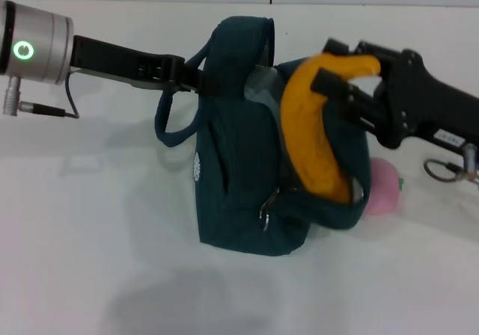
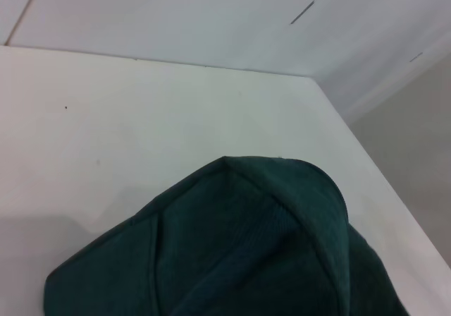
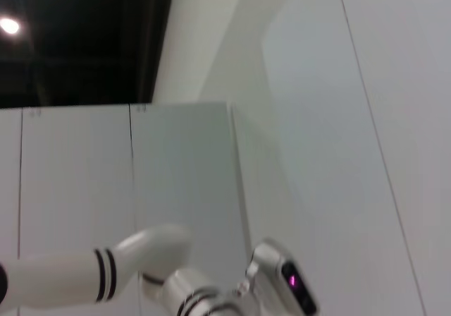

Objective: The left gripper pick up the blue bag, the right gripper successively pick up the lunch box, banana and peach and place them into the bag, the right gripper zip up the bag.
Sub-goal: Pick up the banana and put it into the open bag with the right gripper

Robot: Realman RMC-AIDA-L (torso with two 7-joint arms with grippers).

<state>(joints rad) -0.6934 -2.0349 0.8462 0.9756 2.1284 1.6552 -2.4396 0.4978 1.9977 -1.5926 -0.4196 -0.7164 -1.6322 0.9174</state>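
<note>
Two fruits remain, by my reckoning: I have the right gripper (image 1: 340, 81) clamped on the smooth, curved banana (image 1: 310, 133), tip-down in the mouth of the soft blue bag (image 1: 239, 178). My left gripper (image 1: 191, 77) pinches a fabric handle, holding the bag upright on the table (image 1: 90, 238). The rounded pink peach (image 1: 382, 187) waits just behind; the lunch box isn't visible, presumably inside. Zipping is not yet done.

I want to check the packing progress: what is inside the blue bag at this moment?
The banana, gripped by the right end effector, reaches into the blue bag. Silver lining shows; deeper contents are hidden. The peach lies outside.
</note>
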